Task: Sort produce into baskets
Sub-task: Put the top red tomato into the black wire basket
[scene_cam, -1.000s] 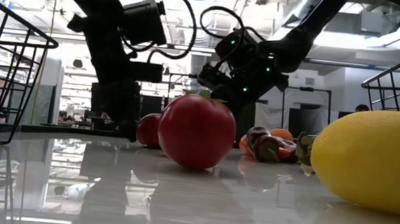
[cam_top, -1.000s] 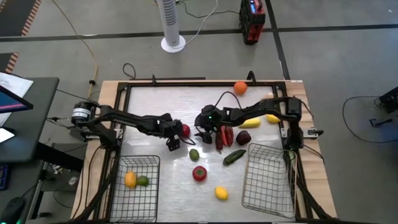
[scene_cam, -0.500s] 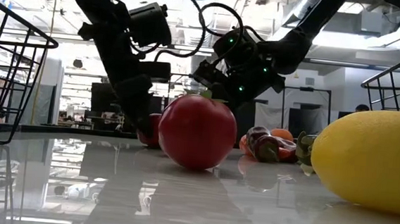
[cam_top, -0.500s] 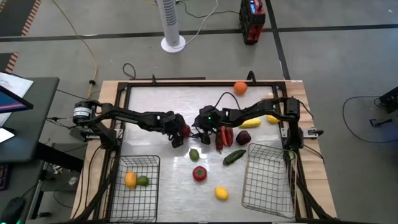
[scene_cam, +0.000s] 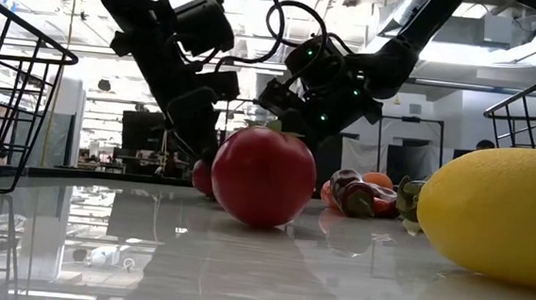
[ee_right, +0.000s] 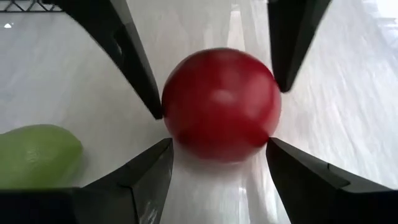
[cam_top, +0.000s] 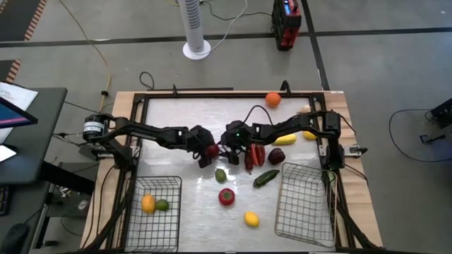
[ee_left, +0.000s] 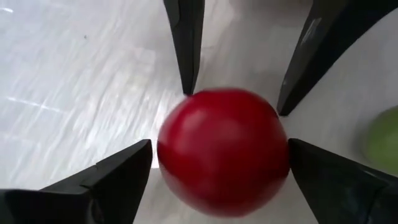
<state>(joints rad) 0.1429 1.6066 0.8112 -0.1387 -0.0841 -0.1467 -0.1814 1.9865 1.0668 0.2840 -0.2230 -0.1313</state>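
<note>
Both dark arms now meet mid-table — the left gripper (cam_top: 209,151) has advanced until its spread fingers flank the small round red apple (cam_top: 212,149), ungrasped; the right gripper (cam_top: 227,149), also spread, brackets it opposite — likely contested.

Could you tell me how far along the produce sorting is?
Done: an orange fruit and a lime in the left basket, a green item in the right one. In hand: both pincers, left and right, flank a red apple. Left: everything else.
</note>
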